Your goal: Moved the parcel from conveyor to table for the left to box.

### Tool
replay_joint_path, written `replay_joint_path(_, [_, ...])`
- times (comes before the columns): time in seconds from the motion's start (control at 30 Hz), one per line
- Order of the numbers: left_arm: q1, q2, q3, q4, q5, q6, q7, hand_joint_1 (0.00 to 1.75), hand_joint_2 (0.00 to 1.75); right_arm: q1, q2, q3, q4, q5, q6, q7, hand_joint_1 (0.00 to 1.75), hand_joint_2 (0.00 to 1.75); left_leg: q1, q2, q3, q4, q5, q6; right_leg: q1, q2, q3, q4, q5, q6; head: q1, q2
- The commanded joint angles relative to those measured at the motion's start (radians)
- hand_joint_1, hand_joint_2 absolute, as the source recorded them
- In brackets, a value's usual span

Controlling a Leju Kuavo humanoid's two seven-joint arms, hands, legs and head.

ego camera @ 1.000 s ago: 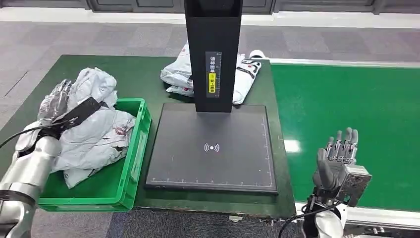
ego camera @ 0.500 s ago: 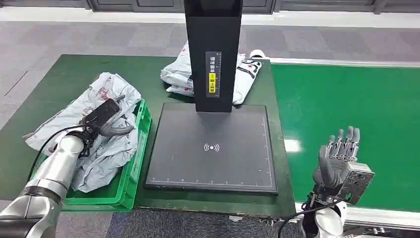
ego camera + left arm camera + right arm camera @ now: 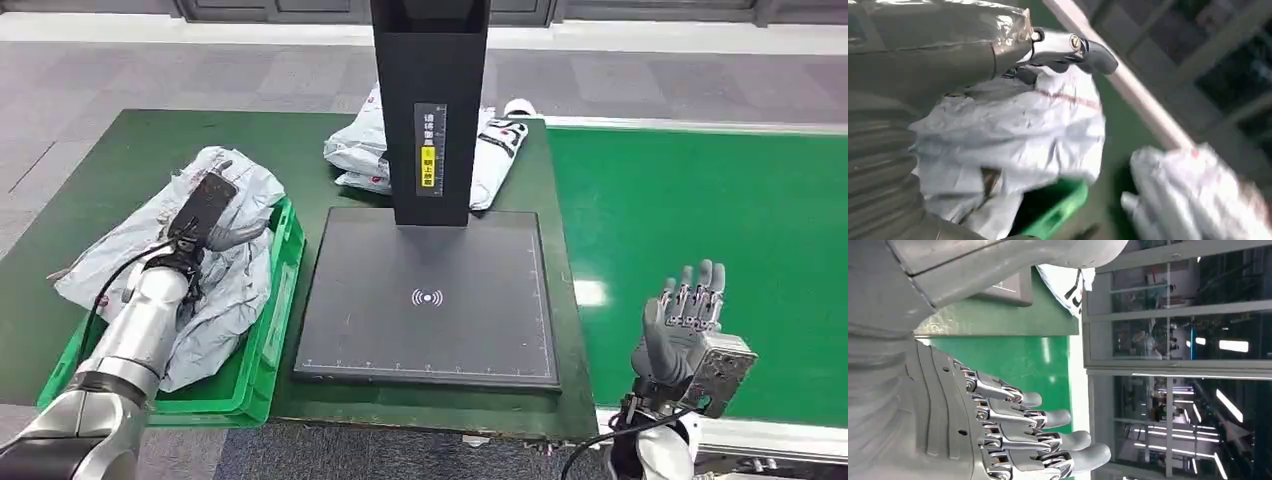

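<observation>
So the left hand [image 3: 205, 215] is out over the green plastic crate [image 3: 266, 330] at the left side of the dark green bench [image 3: 120, 160], right on top of a crumpled grey plastic mailer parcel [image 3: 235, 185]. From the head view the back of the hand covers the fingers, and the left wrist view is blurry, but the hand is open and isn't actually gripping the parcel. The parcel is heaped in the crate with more crumpled grey bags, and part of the heap spills over the crate's far and left rim onto the bench.

The right hand [image 3: 685, 325] is held up at the near right, over the edge of the bright green conveyor belt [image 3: 700, 200]. Its fingers are straight and close together with nothing in them, which the right wrist view [image 3: 1013, 435] shows nicely.

In the middle of the bench sits a flat black square scanner pad [image 3: 430, 300] with a little white wireless symbol on it, and a tall black post [image 3: 430, 110] with a yellow and white label rises from its far edge. Behind the post there's another pile of white and grey mailer bags [image 3: 360, 150] lying on the bench, just beside the belt.
</observation>
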Motion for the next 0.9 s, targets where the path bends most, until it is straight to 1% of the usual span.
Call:
replay_joint_path(0.03, [-0.157, 0.027, -0.037, 0.156, -0.433, 0.537, 0.121, 0.00, 1.75, -0.043, 0.011, 0.034, 0.059, -0.002, -0.026, -0.008, 0.00, 1.75, 0.002, 0.001, -0.003, 0.001, 0.001, 0.000, 0.002, -0.002, -0.002, 0.000, 0.001, -0.001, 0.000, 0.000])
replay_joint_path(0.07, [-0.157, 0.026, -0.016, 0.154, -0.452, 0.537, 0.116, 0.00, 1.75, -0.043, 0.008, 0.037, 0.063, -0.006, -0.028, -0.010, 0.00, 1.75, 0.002, 0.002, -0.004, 0.001, 0.001, 0.000, 0.003, -0.002, -0.003, 0.000, 0.002, -0.001, 0.000, 0.000])
replay_joint_path(0.1, [-0.134, 0.024, 0.037, 0.091, -0.579, 0.537, 0.155, 0.00, 1.75, -0.043, 0.006, 0.039, 0.068, -0.008, -0.029, -0.011, 0.00, 1.75, 0.002, 0.004, -0.003, 0.000, 0.001, 0.000, 0.003, -0.002, -0.003, -0.001, 0.002, -0.001, 0.000, 0.000])
replay_joint_path(0.13, [-0.121, 0.000, 0.099, 0.066, -0.670, 0.537, 0.140, 0.00, 1.75, -0.040, 0.007, 0.037, 0.073, -0.014, -0.033, -0.017, 0.00, 1.75, 0.002, 0.003, -0.002, 0.000, 0.001, 0.000, 0.002, -0.001, -0.002, -0.001, 0.001, -0.001, 0.000, 0.000])
replay_joint_path(0.17, [-0.122, -0.014, 0.119, 0.065, -0.657, 0.537, 0.110, 0.00, 1.75, -0.037, 0.010, 0.035, 0.078, -0.018, -0.033, -0.021, 0.00, 1.75, 0.002, 0.003, -0.002, -0.001, 0.001, 0.000, 0.003, -0.002, -0.002, -0.002, 0.002, -0.001, 0.000, 0.000])
replay_joint_path(0.2, [-0.127, -0.036, 0.138, 0.079, -0.597, 0.537, 0.044, 0.00, 1.75, -0.037, 0.011, 0.034, 0.083, -0.021, -0.032, -0.026, 0.00, 1.75, 0.003, 0.005, -0.002, -0.001, 0.001, 0.001, 0.003, -0.001, -0.001, -0.003, 0.003, -0.001, 0.000, 0.000])
replay_joint_path(0.23, [-0.130, -0.052, 0.137, 0.086, -0.550, 0.530, 0.010, 0.00, 1.75, -0.036, 0.012, 0.036, 0.089, -0.022, -0.030, -0.034, 0.00, 1.75, 0.002, 0.006, -0.002, -0.002, 0.001, 0.001, 0.003, 0.000, -0.001, -0.003, 0.003, -0.001, 0.000, 0.000])
replay_joint_path(0.3, [-0.130, -0.056, 0.135, 0.085, -0.550, 0.532, 0.010, 0.00, 1.75, -0.036, 0.013, 0.037, 0.089, -0.022, -0.030, -0.034, 0.00, 1.75, 0.002, 0.001, -0.002, 0.000, 0.001, 0.001, 0.002, -0.003, 0.000, -0.001, 0.001, 0.000, 0.000, 0.000])
replay_joint_path(0.37, [-0.127, -0.060, 0.129, 0.080, -0.526, 0.532, 0.001, 0.00, 1.75, -0.038, 0.012, 0.039, 0.092, -0.022, -0.029, -0.036, 0.00, 1.75, 0.002, 0.002, -0.002, 0.000, 0.001, 0.001, 0.002, -0.003, -0.001, -0.001, 0.001, 0.000, 0.000, 0.000])
replay_joint_path(0.43, [-0.097, -0.066, 0.110, 0.010, -0.408, 0.537, -0.088, 0.00, 1.75, -0.049, 0.007, 0.061, 0.109, -0.012, -0.023, -0.051, 0.00, 1.75, 0.003, 0.005, -0.002, -0.002, 0.002, 0.001, 0.003, -0.004, 0.000, -0.005, 0.003, -0.001, 0.000, 0.000])
replay_joint_path(0.5, [-0.063, -0.092, 0.125, -0.060, -0.364, 0.537, -0.143, 0.00, 1.75, -0.068, 0.008, 0.085, 0.130, 0.006, -0.026, -0.074, 0.00, 1.75, 0.003, 0.003, -0.003, -0.002, 0.002, 0.001, 0.003, -0.004, 0.000, -0.004, 0.003, -0.001, 0.000, 0.000])
replay_joint_path(0.53, [-0.032, -0.120, 0.094, -0.111, -0.217, 0.479, -0.206, 0.00, 1.75, -0.090, 0.011, 0.111, 0.151, 0.018, -0.034, -0.086, 0.00, 1.75, 0.002, 0.004, -0.002, -0.001, 0.001, 0.001, 0.002, -0.002, -0.001, -0.003, 0.002, -0.001, 0.000, 0.000])
replay_joint_path(0.57, [-0.015, -0.140, 0.057, -0.141, -0.152, 0.398, -0.227, 0.00, 1.75, -0.103, 0.009, 0.130, 0.158, 0.059, -0.067, -0.106, 0.00, 1.75, 0.001, 0.003, -0.002, -0.001, 0.001, 0.001, 0.002, -0.002, -0.001, -0.002, 0.002, -0.001, 0.000, 0.000])
replay_joint_path(0.6, [0.006, -0.166, 0.024, -0.177, -0.086, 0.340, -0.234, 0.00, 1.75, -0.116, 0.011, 0.152, 0.162, 0.079, -0.078, -0.111, 0.00, 1.75, 0.002, 0.003, -0.002, -0.001, 0.001, 0.001, 0.002, -0.001, -0.001, -0.003, 0.002, -0.001, 0.000, 0.000])
replay_joint_path(0.63, [0.011, -0.201, -0.036, -0.185, -0.020, 0.249, -0.222, 0.00, 1.75, -0.138, 0.018, 0.181, 0.163, 0.116, -0.094, -0.109, 0.00, 1.75, 0.002, 0.004, -0.003, -0.001, 0.001, 0.001, 0.002, -0.002, -0.001, -0.003, 0.002, -0.001, 0.000, 0.000])
replay_joint_path(0.67, [0.007, -0.236, -0.069, -0.178, 0.036, 0.181, -0.221, 0.00, 1.75, -0.156, 0.024, 0.204, 0.168, 0.170, -0.124, -0.100, 0.00, 1.75, 0.001, 0.001, -0.003, 0.000, 0.000, 0.001, 0.001, -0.001, -0.001, -0.001, 0.001, 0.000, 0.000, 0.000])
replay_joint_path(0.7, [0.000, -0.268, -0.092, -0.163, 0.075, 0.153, -0.220, 0.00, 1.75, -0.174, 0.031, 0.222, 0.173, 0.185, -0.128, -0.088, 0.00, 1.75, 0.001, 0.002, -0.002, -0.001, 0.001, 0.001, 0.001, -0.003, -0.001, -0.002, 0.001, 0.000, 0.000, 0.000])
replay_joint_path(0.73, [-0.021, -0.309, -0.134, -0.116, 0.133, 0.116, -0.228, 0.00, 1.75, -0.202, 0.033, 0.252, 0.195, 0.213, -0.152, -0.075, 0.00, 1.75, 0.001, -0.001, -0.004, 0.000, 0.002, 0.001, 0.002, -0.006, -0.001, -0.002, 0.002, 0.000, 0.000, 0.000])
replay_joint_path(0.77, [-0.032, -0.337, -0.158, -0.088, 0.185, 0.105, -0.246, 0.00, 1.75, -0.224, 0.028, 0.276, 0.215, 0.211, -0.163, -0.068, 0.00, 1.75, 0.001, -0.004, -0.005, 0.001, 0.002, 0.001, 0.001, -0.007, -0.002, -0.001, 0.001, 0.000, 0.000, 0.000])
replay_joint_path(0.8, [-0.043, -0.353, -0.193, -0.065, 0.198, 0.121, -0.259, 0.00, 1.75, -0.244, 0.023, 0.294, 0.238, 0.194, -0.163, -0.059, 0.00, 1.75, 0.002, -0.003, -0.005, 0.001, 0.002, 0.001, 0.002, -0.007, -0.002, -0.002, 0.002, 0.000, 0.000, 0.000])
replay_joint_path(0.83, [-0.048, -0.376, -0.219, -0.048, 0.239, 0.108, -0.277, 0.00, 1.75, -0.263, 0.015, 0.314, 0.263, 0.179, -0.175, -0.066, 0.00, 1.75, 0.002, -0.001, -0.005, 0.001, 0.002, 0.001, 0.002, -0.006, -0.002, -0.002, 0.002, 0.000, 0.000, 0.000])
replay_joint_path(0.9, [-0.060, -0.400, -0.259, -0.032, 0.280, 0.105, -0.290, 0.00, 1.75, -0.273, 0.011, 0.340, 0.281, 0.152, -0.176, -0.060, 0.00, 1.75, 0.002, -0.005, -0.008, 0.003, 0.003, 0.003, 0.002, -0.009, -0.002, -0.002, 0.003, 0.002, 0.000, 0.000])
